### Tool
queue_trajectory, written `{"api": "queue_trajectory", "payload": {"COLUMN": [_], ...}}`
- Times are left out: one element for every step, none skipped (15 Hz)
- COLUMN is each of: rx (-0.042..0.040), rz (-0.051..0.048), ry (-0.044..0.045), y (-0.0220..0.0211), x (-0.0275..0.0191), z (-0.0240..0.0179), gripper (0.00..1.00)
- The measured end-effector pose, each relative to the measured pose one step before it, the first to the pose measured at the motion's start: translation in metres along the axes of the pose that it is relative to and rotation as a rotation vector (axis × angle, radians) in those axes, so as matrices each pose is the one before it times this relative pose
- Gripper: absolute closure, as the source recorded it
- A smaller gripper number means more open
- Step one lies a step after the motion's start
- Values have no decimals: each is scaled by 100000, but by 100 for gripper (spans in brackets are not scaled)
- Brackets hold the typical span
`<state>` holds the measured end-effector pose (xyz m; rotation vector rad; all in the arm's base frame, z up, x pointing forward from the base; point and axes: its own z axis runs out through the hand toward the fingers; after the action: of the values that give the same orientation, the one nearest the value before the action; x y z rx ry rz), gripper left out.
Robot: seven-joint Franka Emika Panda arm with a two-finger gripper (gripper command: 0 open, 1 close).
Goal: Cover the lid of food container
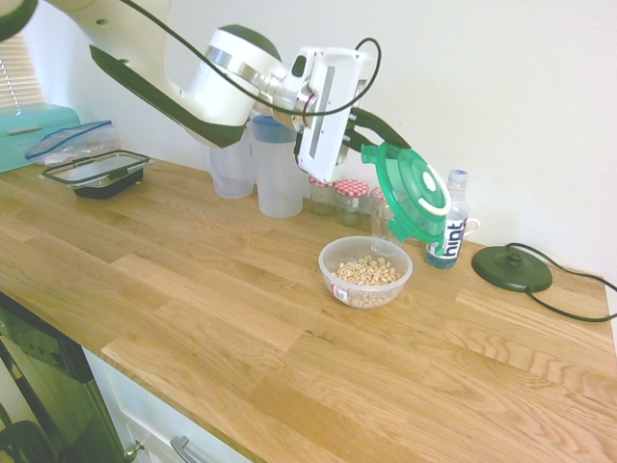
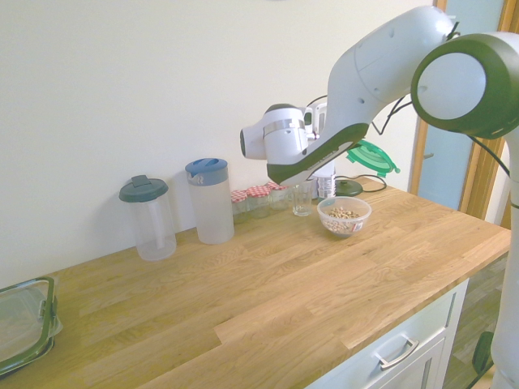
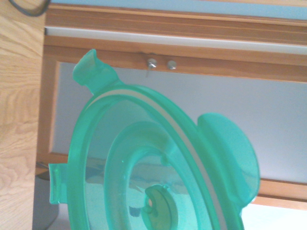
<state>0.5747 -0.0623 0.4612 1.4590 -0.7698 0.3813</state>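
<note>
My gripper point(image 1: 369, 147) is shut on the edge of the round green lid point(image 1: 415, 200), which hangs tilted almost on its edge in the air. The lid point(image 2: 372, 156) sits above and a little behind the food container point(image 1: 365, 271), a small clear bowl of cereal rings standing open on the wooden counter point(image 1: 222, 299). The same bowl point(image 2: 344, 216) shows below the arm in the second exterior view. Close up, the lid's underside point(image 3: 158, 172) fills the wrist view, with three snap tabs showing.
Behind the bowl stand red-checked-lid jars point(image 1: 350, 200), a small glass point(image 2: 302, 198), a water bottle point(image 1: 449, 222) and two clear jugs point(image 1: 277, 169). A black round base point(image 1: 511, 268) lies at the right. A black container with a clear lid point(image 1: 96, 174) sits far left.
</note>
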Motion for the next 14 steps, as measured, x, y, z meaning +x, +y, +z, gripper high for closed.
{"api": "queue_trajectory", "payload": {"rx": [-1372,-541,254,1010,933,856,682,1063,1017,912,914,937,598,218], "rz": [-355,401,1200,1183,812,533,111,47,191,-184,-91,-280,-315,-427], "ry": [1553,977,1028,747,402,309,267,471,612,776,803,772,469,262], "y": [-1118,-969,-785,-658,-515,-374,-300,-348,-450,-469,-502,-513,-453,-342], "x": [-894,-600,-366,-265,-235,-178,-165,-208,-335,-410,-432,-396,-241,-170], "z": [-213,-47,-84,-73,-67,-97,-114,-289,-445,-585,-580,-543,-417,-222], "gripper": [100,100,100,100,100,100,100,100,100,100,100,100,100,100]}}
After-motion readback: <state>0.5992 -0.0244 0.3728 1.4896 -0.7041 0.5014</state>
